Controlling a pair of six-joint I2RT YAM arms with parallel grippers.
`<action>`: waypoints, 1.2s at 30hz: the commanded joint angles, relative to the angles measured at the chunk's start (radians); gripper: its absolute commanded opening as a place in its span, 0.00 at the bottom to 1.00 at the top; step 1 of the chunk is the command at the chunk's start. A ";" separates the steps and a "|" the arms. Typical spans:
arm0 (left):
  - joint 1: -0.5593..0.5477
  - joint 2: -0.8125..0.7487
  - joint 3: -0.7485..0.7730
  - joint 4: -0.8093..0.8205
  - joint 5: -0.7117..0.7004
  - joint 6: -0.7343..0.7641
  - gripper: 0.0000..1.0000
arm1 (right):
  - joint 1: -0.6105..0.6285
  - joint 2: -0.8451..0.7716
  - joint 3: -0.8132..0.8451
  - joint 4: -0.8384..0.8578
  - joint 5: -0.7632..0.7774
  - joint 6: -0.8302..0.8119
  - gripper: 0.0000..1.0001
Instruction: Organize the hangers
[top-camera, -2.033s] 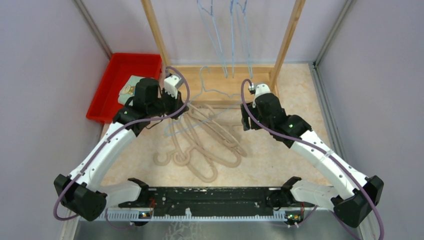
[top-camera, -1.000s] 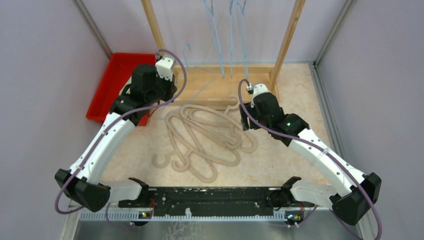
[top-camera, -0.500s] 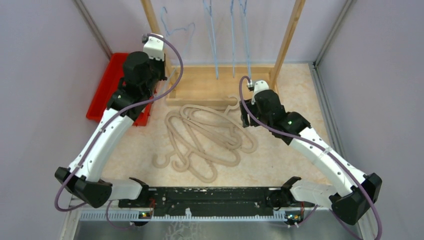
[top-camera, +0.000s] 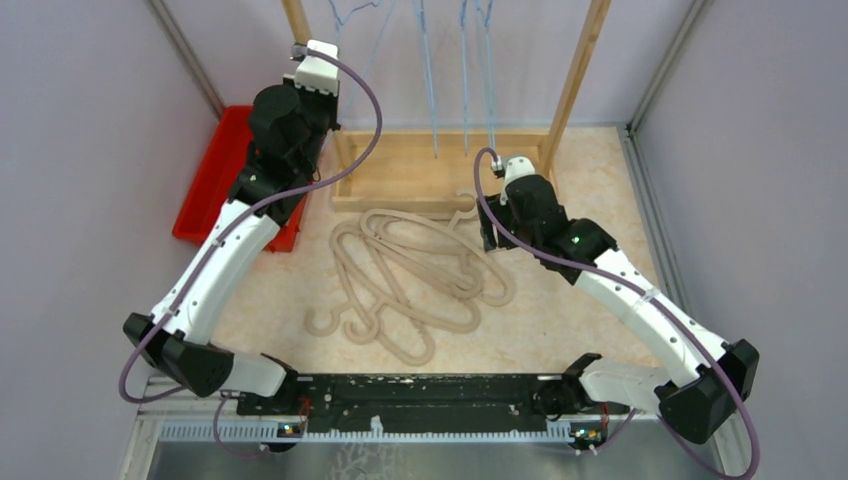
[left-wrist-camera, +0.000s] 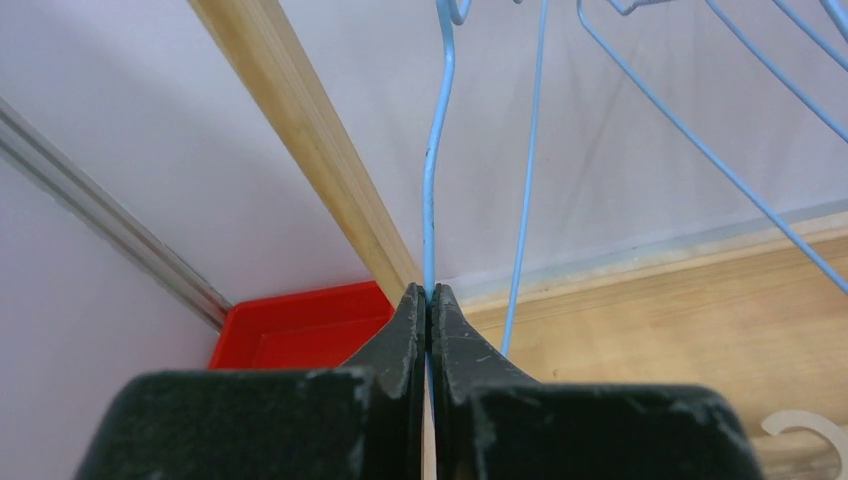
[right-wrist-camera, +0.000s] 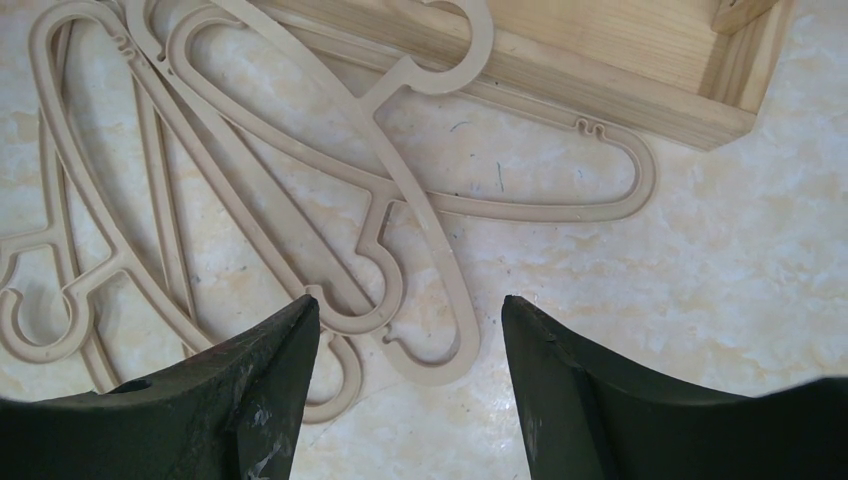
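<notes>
Several beige hangers (top-camera: 410, 275) lie tangled on the table in front of the rack; they also show in the right wrist view (right-wrist-camera: 300, 170). Several light-blue wire hangers (top-camera: 465, 80) hang inside the rack. My left gripper (left-wrist-camera: 429, 292) is shut on the wire of another light-blue hanger (left-wrist-camera: 430, 200) and holds it high beside the rack's left post (left-wrist-camera: 310, 150). In the top view the left gripper (top-camera: 318, 55) is at the back left. My right gripper (right-wrist-camera: 408, 305) is open and empty, well above the right end of the beige pile, also seen from the top (top-camera: 492, 235).
The wooden rack has two upright posts (top-camera: 580, 70) and a tray-like base (top-camera: 400, 180) at the back centre. A red bin (top-camera: 215, 180) sits at the back left, under my left arm. Walls close in on both sides.
My left arm has lifted the light-blue hanger from above the beige pile and carried it up and back to the rack's left post. My right arm has barely moved.
</notes>
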 joint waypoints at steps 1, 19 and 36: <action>-0.011 0.063 0.098 0.067 -0.003 0.041 0.00 | -0.019 -0.003 0.055 0.038 0.023 -0.010 0.68; -0.030 0.262 0.263 -0.147 0.140 -0.076 0.00 | -0.042 -0.008 0.049 0.039 0.022 -0.018 0.68; -0.140 0.396 0.327 -0.150 0.198 -0.097 0.00 | -0.051 -0.031 0.033 0.038 0.010 -0.019 0.68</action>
